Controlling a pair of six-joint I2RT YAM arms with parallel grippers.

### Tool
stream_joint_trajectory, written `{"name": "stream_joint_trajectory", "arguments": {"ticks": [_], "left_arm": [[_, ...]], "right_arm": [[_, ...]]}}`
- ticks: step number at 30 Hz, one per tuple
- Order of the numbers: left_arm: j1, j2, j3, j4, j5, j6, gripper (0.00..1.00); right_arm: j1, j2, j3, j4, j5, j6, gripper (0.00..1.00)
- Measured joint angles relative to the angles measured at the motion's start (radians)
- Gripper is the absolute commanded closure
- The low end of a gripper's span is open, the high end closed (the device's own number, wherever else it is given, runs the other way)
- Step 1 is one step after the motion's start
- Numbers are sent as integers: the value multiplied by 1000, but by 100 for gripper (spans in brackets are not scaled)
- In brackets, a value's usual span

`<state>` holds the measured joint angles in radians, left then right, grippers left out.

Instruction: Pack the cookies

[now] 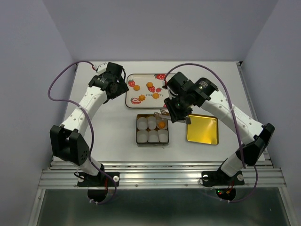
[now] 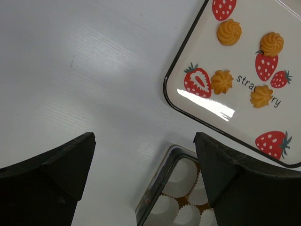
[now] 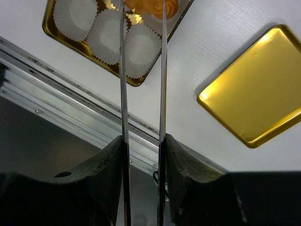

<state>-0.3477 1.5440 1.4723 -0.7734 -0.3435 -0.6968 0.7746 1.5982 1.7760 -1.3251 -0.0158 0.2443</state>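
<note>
Several orange-yellow cookies [image 1: 150, 86] lie on the strawberry-printed tray [image 1: 141, 80], and they also show in the left wrist view [image 2: 221, 81]. One cookie [image 1: 162, 125] sits in the far right paper cup of the tin [image 1: 137, 131]. My right gripper [image 1: 176, 113] is shut on metal tongs [image 3: 123, 70]. The tongs' blades stand apart on either side of that cookie [image 3: 150, 4]; I cannot tell whether they pinch it. My left gripper [image 1: 121, 87] is open and empty, above the table left of the tray, with the tin's corner [image 2: 160, 183] below it.
The tin's gold lid [image 1: 202, 129] lies open side up to the right of the tin, also in the right wrist view [image 3: 258, 89]. White fluted cups [image 3: 75, 14] fill the tin. The table's metal front rail [image 1: 160, 176] runs near the tin.
</note>
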Motion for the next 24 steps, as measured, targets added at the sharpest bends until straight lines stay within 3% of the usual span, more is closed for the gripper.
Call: {"name": "stream_joint_trajectory", "arguments": {"ticks": [16, 24], "left_arm": [[-7, 10, -50, 72, -15, 0, 1], [-24, 9, -66, 76, -18, -8, 1]], "right_arm": [[65, -97, -188, -30, -20, 36, 59], [72, -108, -208, -32, -37, 35, 58]]}}
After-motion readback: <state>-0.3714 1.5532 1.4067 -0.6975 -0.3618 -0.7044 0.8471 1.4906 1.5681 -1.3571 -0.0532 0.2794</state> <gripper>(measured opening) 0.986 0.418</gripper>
